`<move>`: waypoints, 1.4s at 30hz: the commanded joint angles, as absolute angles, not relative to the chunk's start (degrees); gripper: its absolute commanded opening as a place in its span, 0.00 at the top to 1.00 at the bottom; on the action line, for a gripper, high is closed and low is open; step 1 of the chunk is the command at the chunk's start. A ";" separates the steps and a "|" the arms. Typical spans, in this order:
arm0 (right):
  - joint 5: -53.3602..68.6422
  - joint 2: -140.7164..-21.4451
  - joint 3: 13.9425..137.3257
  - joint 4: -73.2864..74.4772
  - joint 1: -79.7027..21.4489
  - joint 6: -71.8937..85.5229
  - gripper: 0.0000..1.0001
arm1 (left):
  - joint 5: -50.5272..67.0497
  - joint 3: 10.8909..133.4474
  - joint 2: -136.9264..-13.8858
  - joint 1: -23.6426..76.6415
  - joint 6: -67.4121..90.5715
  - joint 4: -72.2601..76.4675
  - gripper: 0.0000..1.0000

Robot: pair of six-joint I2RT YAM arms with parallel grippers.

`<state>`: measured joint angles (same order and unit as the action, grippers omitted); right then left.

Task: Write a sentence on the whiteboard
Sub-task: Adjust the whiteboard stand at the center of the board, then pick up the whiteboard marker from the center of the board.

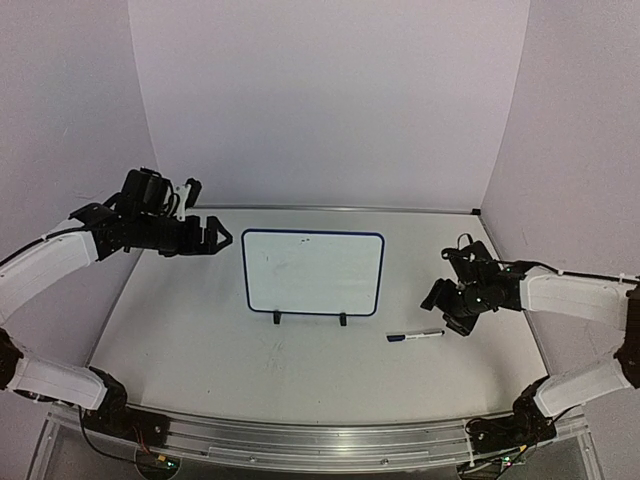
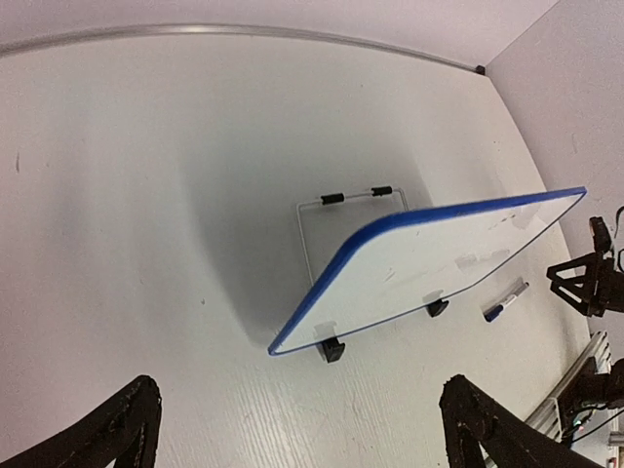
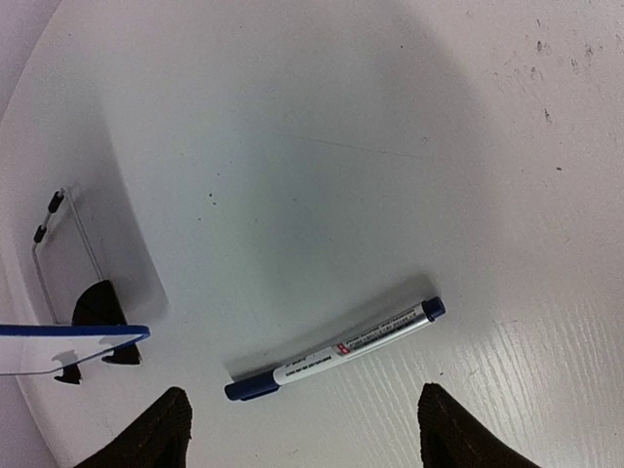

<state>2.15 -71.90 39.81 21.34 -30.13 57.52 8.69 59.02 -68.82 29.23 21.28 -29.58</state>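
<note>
The whiteboard (image 1: 312, 272) stands upright mid-table on black clip feet, blue-rimmed, and its tilted face (image 2: 439, 263) shows only faint smudges. The sentence does not show in any view. My left gripper (image 1: 222, 238) hovers off the board's left edge, open and empty, its fingertips (image 2: 132, 424) spread wide in the left wrist view. A white marker pen (image 1: 415, 336) with a blue cap lies flat on the table right of the board. My right gripper (image 1: 447, 310) hangs just above it, open, and the pen (image 3: 336, 351) lies ahead of the spread fingertips (image 3: 166, 429), untouched.
The board's wire stand (image 2: 351, 198) props it from behind. Pale walls close in the table at the back and both sides. A metal rail (image 1: 320, 440) runs along the near edge between the arm bases.
</note>
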 commanded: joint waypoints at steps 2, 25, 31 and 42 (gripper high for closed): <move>2.51 -80.16 47.17 28.12 -30.58 60.48 0.24 | 11.66 66.45 -68.06 25.19 10.03 -32.02 0.00; -5.58 -95.65 55.42 32.33 -33.46 66.88 0.28 | -3.04 57.94 -56.28 25.14 3.26 -24.69 0.02; -4.75 -98.03 56.47 30.54 -33.49 67.24 0.33 | -3.16 57.92 -56.12 25.14 3.30 -24.87 0.02; -3.62 -101.34 57.05 29.54 -33.57 67.00 0.45 | -2.72 57.83 -56.21 25.15 3.47 -24.94 0.03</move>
<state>-3.49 -99.44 55.20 29.87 -33.32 66.57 -2.20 56.77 -56.53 25.17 3.90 -25.08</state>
